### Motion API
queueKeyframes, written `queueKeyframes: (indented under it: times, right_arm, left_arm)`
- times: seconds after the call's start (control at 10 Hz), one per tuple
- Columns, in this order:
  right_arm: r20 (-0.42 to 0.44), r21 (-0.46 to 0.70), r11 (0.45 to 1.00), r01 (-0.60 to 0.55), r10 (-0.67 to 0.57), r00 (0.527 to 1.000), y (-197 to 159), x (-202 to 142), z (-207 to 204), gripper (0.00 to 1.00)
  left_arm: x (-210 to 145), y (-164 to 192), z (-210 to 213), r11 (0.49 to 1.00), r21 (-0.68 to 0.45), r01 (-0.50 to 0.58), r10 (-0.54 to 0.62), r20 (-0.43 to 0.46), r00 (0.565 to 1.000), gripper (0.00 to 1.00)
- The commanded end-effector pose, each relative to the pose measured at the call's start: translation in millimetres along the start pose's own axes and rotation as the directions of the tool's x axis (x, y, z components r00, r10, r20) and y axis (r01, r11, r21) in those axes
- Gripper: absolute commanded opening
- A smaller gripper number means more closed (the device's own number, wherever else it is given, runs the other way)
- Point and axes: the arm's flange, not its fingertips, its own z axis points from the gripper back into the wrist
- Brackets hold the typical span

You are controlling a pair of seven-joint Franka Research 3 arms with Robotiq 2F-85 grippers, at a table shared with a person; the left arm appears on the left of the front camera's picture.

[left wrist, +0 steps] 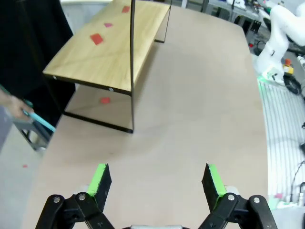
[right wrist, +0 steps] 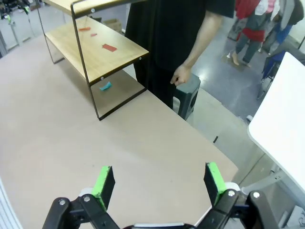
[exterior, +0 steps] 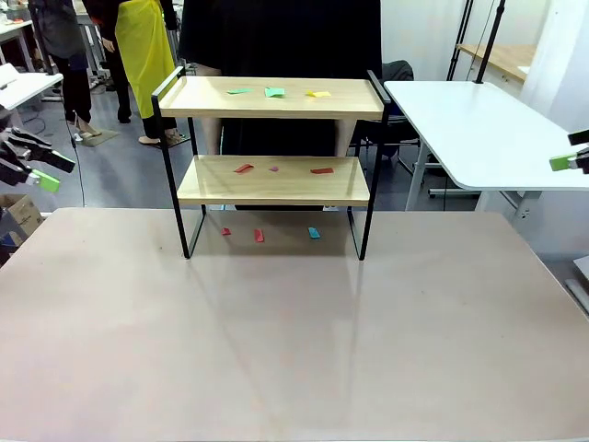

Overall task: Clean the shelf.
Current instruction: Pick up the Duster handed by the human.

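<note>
Front view: shelf stands between left tool and right tool, well ahead of both. Paper scraps lie on each board and on the worktop beneath, apparently the litter to clear.
Left wrist view: left tool spread wide, empty; shelf ahead-left.
Right wrist view: right tool spread wide, empty; shelf far ahead-left, person's hand beside it. Both tools are off to the sides, moving.

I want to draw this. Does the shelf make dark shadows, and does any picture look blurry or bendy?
Front view: soft, even light with no glare; the shelf throws only faint, pale shadows toward the camera across the table. Left wrist view: sharp, but the wide lens curves the table's edge. Right wrist view: sharp too, with the shelf looking tilted.
</note>
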Motion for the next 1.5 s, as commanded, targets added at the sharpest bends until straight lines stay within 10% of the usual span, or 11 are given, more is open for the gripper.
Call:
queueKeyframes:
  times: [0.0, 0.4, 0.8, 1.4]
  right_arm:
    - [-0.022, -0.007, 1.0, -0.014, 0.014, 1.0, 5, 9, 1, 1.0]
    - [-0.021, -0.01, 1.0, 0.0, 0.0, 1.0, 5, 6, -1, 1.0]
    - [0.275, 0.117, 0.993, 0.003, -0.035, 0.961, -72, -59, 16, 1.0]
    - [0.444, 0.186, 0.982, 0.043, -0.123, 0.888, -130, -132, -6, 1.0]
  left_arm:
    - [9, -8, 10, 0.998, -0.009, -0.058, 0.058, -0.028, 0.998, 1.0]
    - [1, -2, 4, 0.999, 0.002, -0.035, 0.035, -0.017, 0.999, 1.0]
    - [-95, 77, 57, 0.965, -0.196, -0.175, 0.236, 0.352, 0.906, 1.0]
    - [-180, 120, 54, 0.98, -0.197, -0.033, 0.133, 0.524, 0.841, 1.0]
